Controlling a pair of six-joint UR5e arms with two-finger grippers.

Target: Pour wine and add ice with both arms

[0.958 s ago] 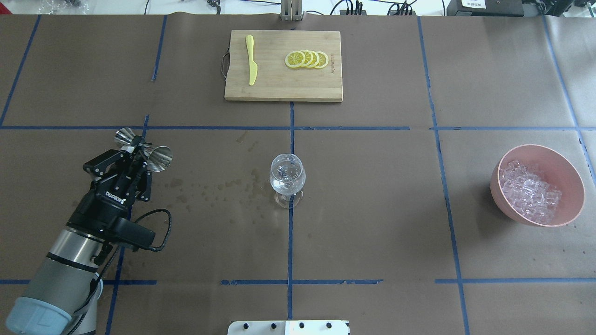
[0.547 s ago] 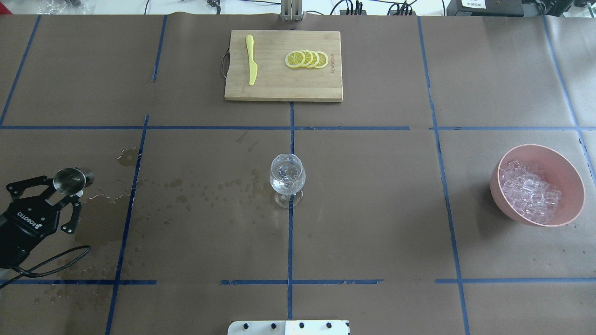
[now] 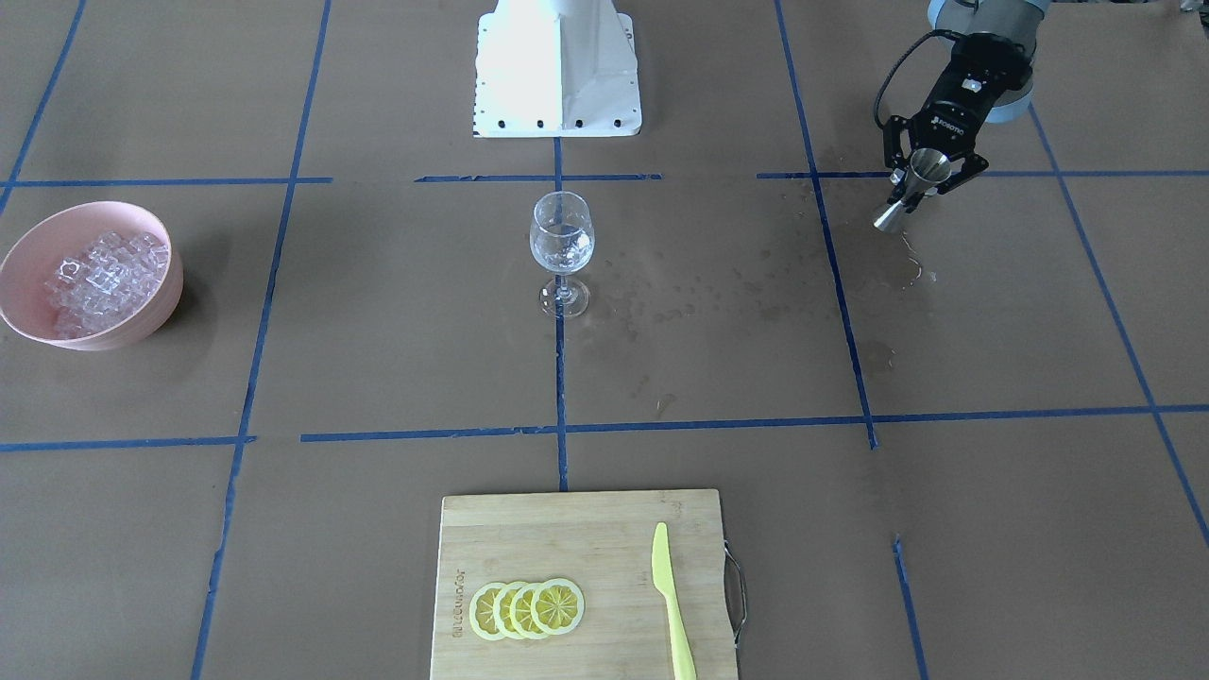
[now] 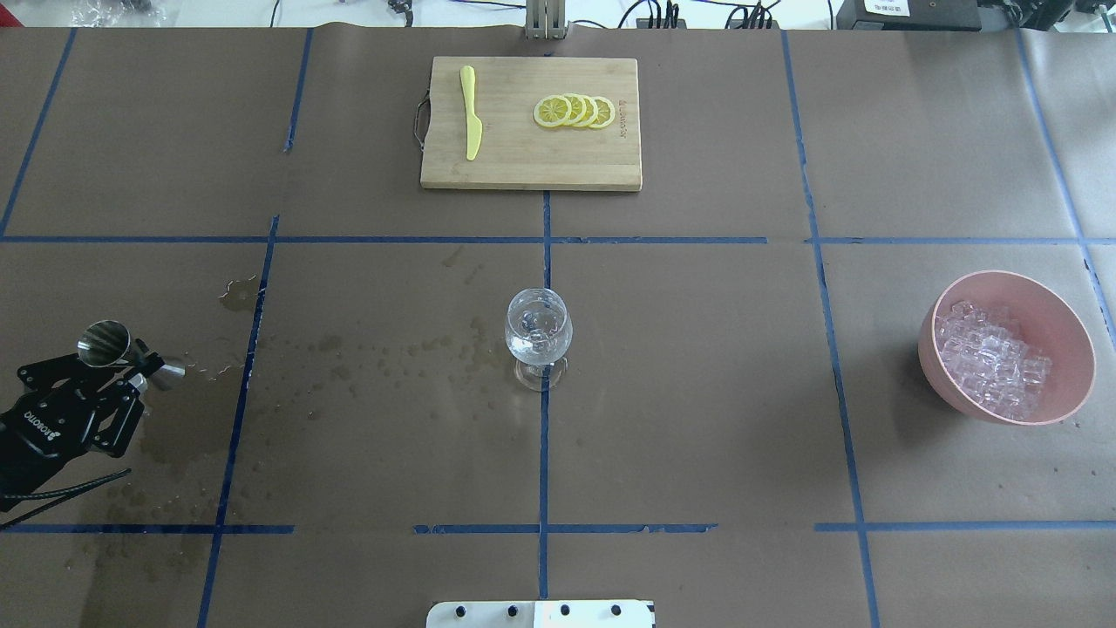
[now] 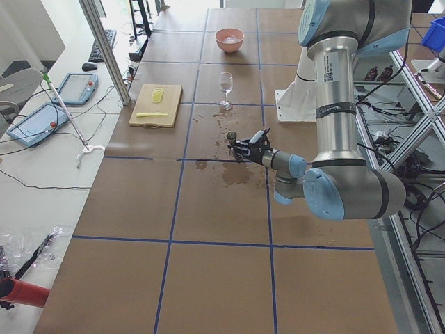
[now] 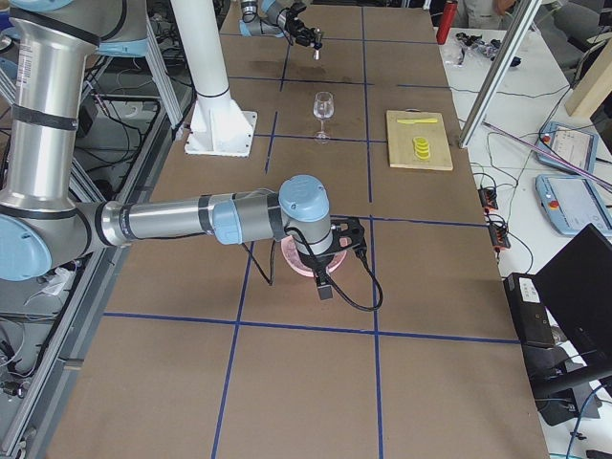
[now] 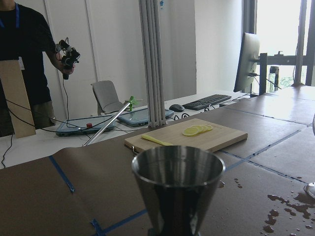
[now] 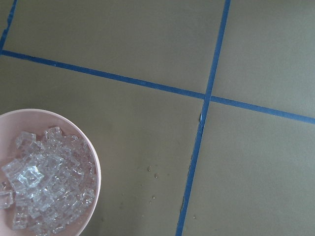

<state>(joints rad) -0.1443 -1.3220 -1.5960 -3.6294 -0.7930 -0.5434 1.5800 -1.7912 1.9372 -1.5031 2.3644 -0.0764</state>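
My left gripper (image 4: 129, 359) is shut on a steel jigger (image 4: 118, 349) and holds it above the table near the left edge, far from the wine glass (image 4: 538, 336). In the front view the gripper (image 3: 921, 181) grips the jigger (image 3: 911, 194) at its waist. The left wrist view shows the jigger's cup (image 7: 177, 184) up close. The glass holds a little clear wine (image 3: 561, 247), barely visible. The ice (image 4: 992, 358) is heaped in a pink bowl (image 4: 1074, 327) at the right. My right gripper (image 6: 323, 260) hangs above that bowl; I cannot tell whether it is open or shut.
A wooden cutting board (image 4: 523, 166) with lemon slices (image 4: 575, 111) and a yellow knife (image 4: 471, 113) lies at the far middle. Wet spots (image 4: 384, 353) mark the paper between the jigger and the glass. The white pedestal base (image 3: 557, 66) stands at the robot's side.
My left gripper has drawn back left and toward the robot with the jigger. The jigger has turned but is still tilted. The glass and bowl have not moved.
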